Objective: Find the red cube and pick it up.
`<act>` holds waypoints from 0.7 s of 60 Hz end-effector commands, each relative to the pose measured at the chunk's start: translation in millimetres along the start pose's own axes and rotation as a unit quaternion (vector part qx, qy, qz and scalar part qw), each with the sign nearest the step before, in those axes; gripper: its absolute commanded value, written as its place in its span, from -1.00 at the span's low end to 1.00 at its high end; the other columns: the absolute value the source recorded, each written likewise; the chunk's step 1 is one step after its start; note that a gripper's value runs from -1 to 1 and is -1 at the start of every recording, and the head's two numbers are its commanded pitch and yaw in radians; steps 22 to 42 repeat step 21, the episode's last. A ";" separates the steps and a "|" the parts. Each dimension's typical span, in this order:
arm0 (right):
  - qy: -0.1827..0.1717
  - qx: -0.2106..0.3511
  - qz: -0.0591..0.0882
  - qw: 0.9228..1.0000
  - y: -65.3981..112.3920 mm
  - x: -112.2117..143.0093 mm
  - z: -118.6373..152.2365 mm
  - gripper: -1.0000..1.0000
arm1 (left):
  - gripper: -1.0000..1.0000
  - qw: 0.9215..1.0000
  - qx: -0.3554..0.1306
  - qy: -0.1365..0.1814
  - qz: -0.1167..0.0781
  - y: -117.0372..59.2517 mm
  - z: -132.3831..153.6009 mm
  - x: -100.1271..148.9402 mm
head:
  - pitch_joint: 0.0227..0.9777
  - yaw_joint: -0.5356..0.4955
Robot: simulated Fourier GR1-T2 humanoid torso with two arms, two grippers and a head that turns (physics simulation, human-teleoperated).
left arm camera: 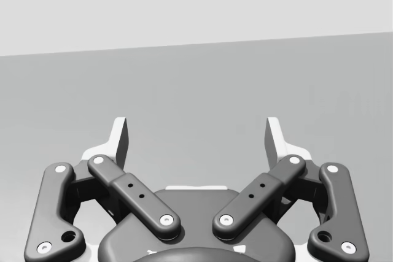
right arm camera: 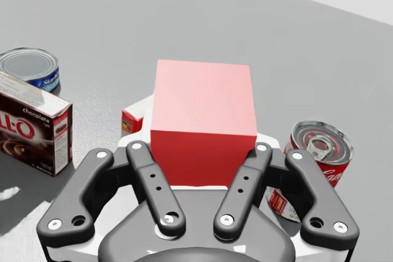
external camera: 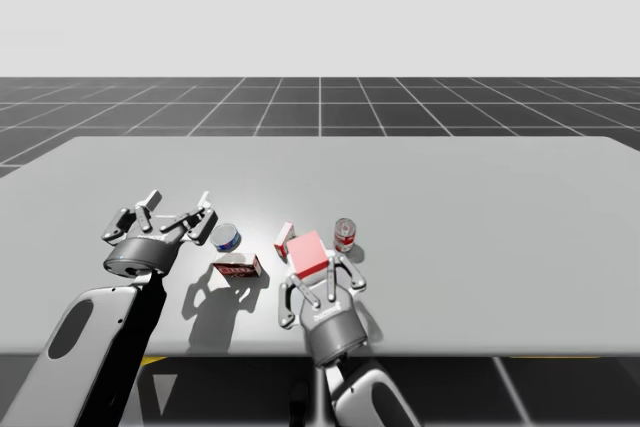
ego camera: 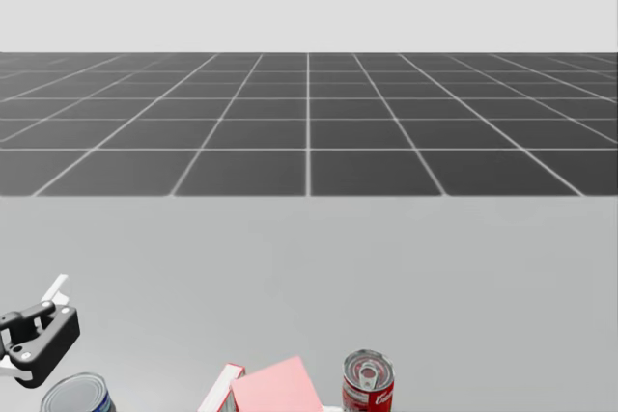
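Note:
The red cube [right arm camera: 202, 115] sits between the fingers of my right gripper [right arm camera: 202, 151], which is shut on it from both sides. In the high view the red cube [external camera: 308, 253] is in my right gripper [external camera: 315, 269] near the table's front edge, slightly tilted. Its top face [ego camera: 275, 388] shows low in the head view. My left gripper [external camera: 178, 203] stands open to the left of the objects, with nothing between its fingers [left arm camera: 120, 139], only bare table ahead.
A blue-labelled can [external camera: 227, 238] and a brown box [external camera: 238, 267] lie left of the cube. A small white-and-red box [external camera: 284, 238] stands just behind it, a red can [external camera: 345, 235] to its right. The grey table [external camera: 480, 207] stretches far back and right.

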 end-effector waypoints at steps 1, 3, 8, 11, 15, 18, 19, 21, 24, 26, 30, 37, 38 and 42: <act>-0.047 -0.066 -0.011 0.997 -12.4 38.4 -2.8 1.00 | -1.00 1.000 0.002 0.000 -0.001 0.4 0.2 -0.1 | -0.18 0.04; -0.058 -0.069 -0.015 0.996 -14.1 46.3 -1.4 1.00 | -1.00 1.000 0.002 0.000 -0.001 0.2 0.3 -0.2 | -0.18 0.04; -0.078 -0.074 -0.020 0.994 -17.7 60.0 1.5 1.00 | -1.00 1.000 0.001 0.000 -0.001 -0.1 0.4 -0.2 | -0.18 0.04; -0.097 -0.079 -0.021 0.992 -21.8 72.9 4.3 1.00 | -1.00 1.000 0.001 -0.001 -0.001 -0.4 0.3 -0.2 | -0.19 0.04; -0.116 -0.084 -0.023 0.989 -27.0 86.4 6.9 1.00 | -1.00 1.000 0.001 -0.001 -0.001 -0.7 0.4 -0.1 | -0.18 0.04; -0.135 -0.090 -0.024 0.986 -32.9 99.6 9.3 1.00 | -1.00 1.000 0.001 -0.001 -0.001 -0.7 0.4 -0.1 | -0.19 0.04; -0.139 -0.091 -0.024 0.986 -34.1 102.2 9.8 1.00 | -1.00 1.000 0.001 -0.001 -0.001 -0.7 0.4 -0.1 | -0.19 0.04; -0.146 -0.092 -0.025 0.985 -36.4 107.2 11.2 1.00 | -1.00 1.000 0.001 -0.001 -0.002 -0.8 0.4 -0.1 | -0.19 0.04; -0.146 -0.092 -0.025 0.985 -36.4 107.2 11.2 1.00 | -1.00 1.000 0.001 -0.001 -0.002 -0.8 0.4 -0.1 | -0.19 0.04; -0.146 -0.092 -0.025 0.985 -36.4 107.2 11.2 1.00 | -1.00 1.000 0.001 -0.001 -0.002 -0.8 0.4 -0.1 | -0.19 0.04; -0.146 -0.092 -0.025 0.985 -36.4 107.2 11.2 1.00 | -1.00 1.000 0.001 -0.001 -0.002 -0.8 0.4 -0.1 | -0.19 0.04; -0.146 -0.092 -0.025 0.985 -36.4 107.2 11.2 1.00 | -1.00 1.000 0.001 -0.001 -0.002 -0.8 0.4 -0.1 | -0.19 0.04; -0.146 -0.092 -0.025 0.985 -36.4 107.2 11.2 1.00 | -1.00 1.000 0.001 -0.001 -0.002 -0.8 0.4 -0.1 | -0.19 0.04; -0.146 -0.092 -0.025 0.985 -36.4 107.2 11.2 1.00 | -1.00 1.000 0.001 -0.001 -0.002 -0.8 0.4 -0.1 | -0.19 0.04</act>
